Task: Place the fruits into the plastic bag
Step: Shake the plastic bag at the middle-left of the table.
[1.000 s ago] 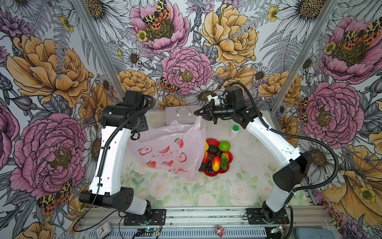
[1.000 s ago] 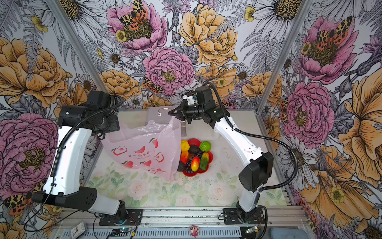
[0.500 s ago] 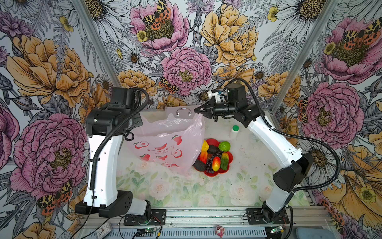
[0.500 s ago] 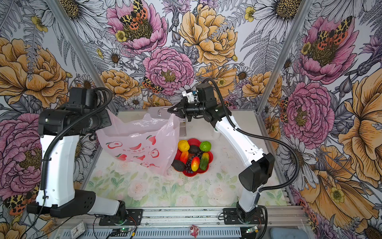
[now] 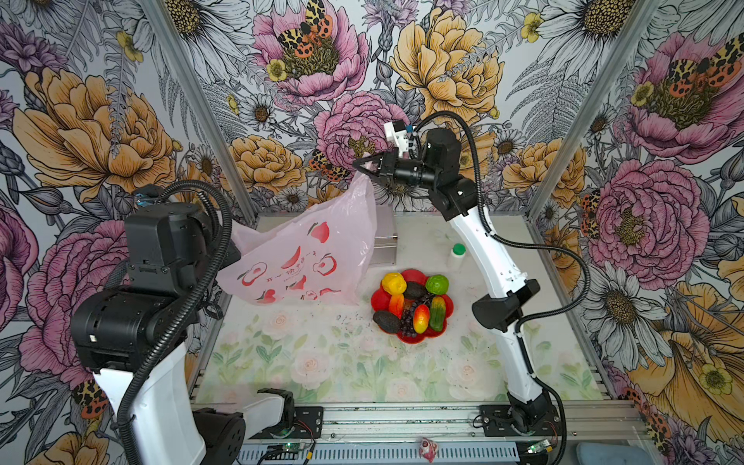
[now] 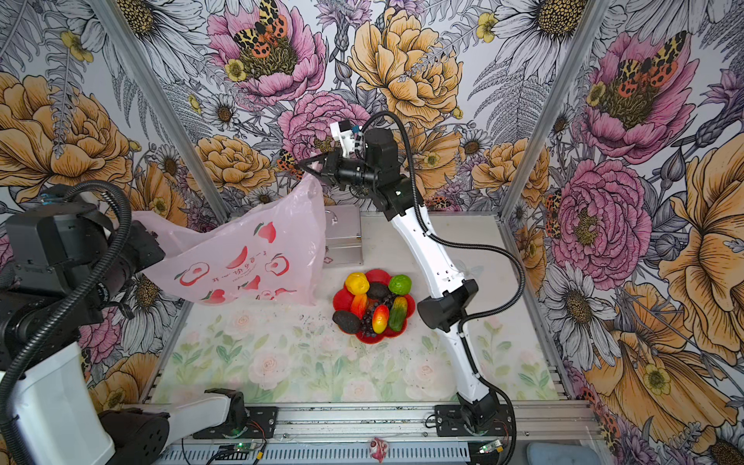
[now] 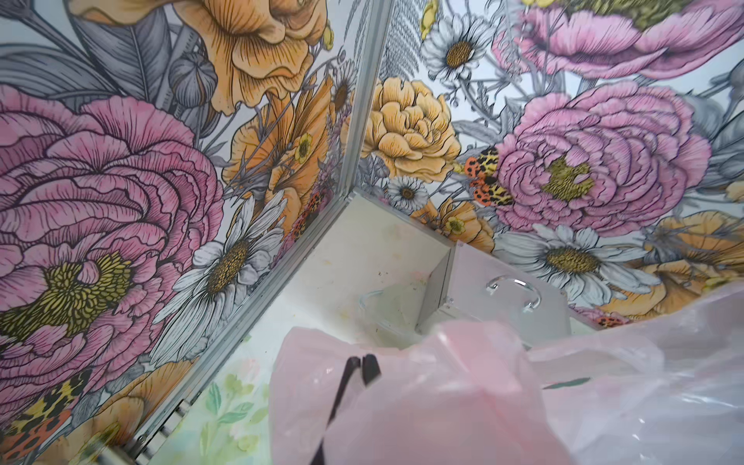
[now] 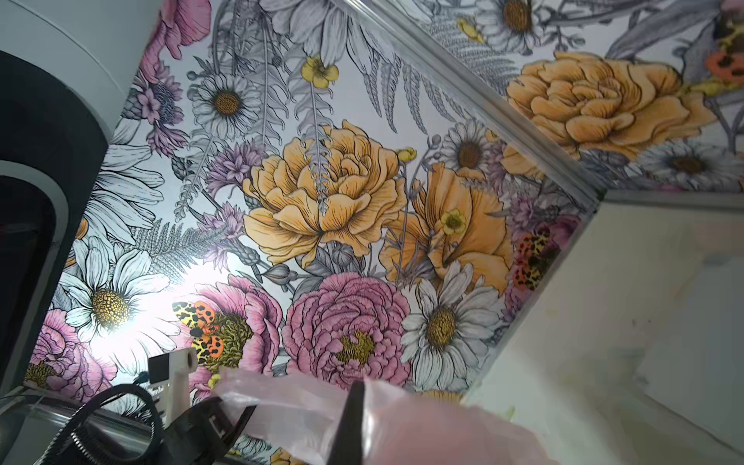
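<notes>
The surface [image 5: 322, 362] is seen across the lower middle of both top views. Left of centre, the bag [image 5: 306, 257] is held up. Just right of it, a red plate [image 5: 378, 298] is piled with the fruits [image 5: 410, 306]. The bag's upper corner is clamped in the shut right pincer [image 5: 357, 163], and its left edge in the shut left pincer [image 7: 361, 364].

Left arm [image 5: 149, 406] and right arm [image 5: 481, 241] had white link shells, black joint housings and black corrugated conduits [image 5: 161, 344] (looping free of the links); the right gripper [image 5: 356, 163] had black, triangular-framed fingers.
</notes>
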`<move>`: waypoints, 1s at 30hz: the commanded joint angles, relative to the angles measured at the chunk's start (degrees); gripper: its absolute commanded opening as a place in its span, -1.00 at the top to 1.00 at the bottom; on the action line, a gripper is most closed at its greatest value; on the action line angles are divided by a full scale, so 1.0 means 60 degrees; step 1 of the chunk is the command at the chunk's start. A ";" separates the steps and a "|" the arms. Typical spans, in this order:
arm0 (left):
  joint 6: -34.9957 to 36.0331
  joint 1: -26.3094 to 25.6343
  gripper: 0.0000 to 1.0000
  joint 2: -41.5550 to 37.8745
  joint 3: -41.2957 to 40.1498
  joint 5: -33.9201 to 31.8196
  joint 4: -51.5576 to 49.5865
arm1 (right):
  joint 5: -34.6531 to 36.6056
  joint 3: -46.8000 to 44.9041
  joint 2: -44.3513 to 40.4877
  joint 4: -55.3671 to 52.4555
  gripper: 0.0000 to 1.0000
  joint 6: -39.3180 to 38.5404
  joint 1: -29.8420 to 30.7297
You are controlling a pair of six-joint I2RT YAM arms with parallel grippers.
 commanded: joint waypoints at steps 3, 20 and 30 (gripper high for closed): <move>0.0426 -0.0104 1.00 -0.0426 0.0332 0.0951 0.3868 | 0.0916 -0.0490 -0.1774 0.2924 1.00 -0.1507 0.0040; -0.3819 -0.0115 1.00 -0.4146 -0.7185 0.2193 0.2609 | -0.0145 -0.8644 -0.6273 -0.4568 1.00 -0.4586 -0.0043; -0.1044 -0.0068 1.00 0.1592 0.0471 0.1869 0.2734 | 0.2817 0.0780 -0.2108 -0.2805 1.00 -0.4607 -0.0201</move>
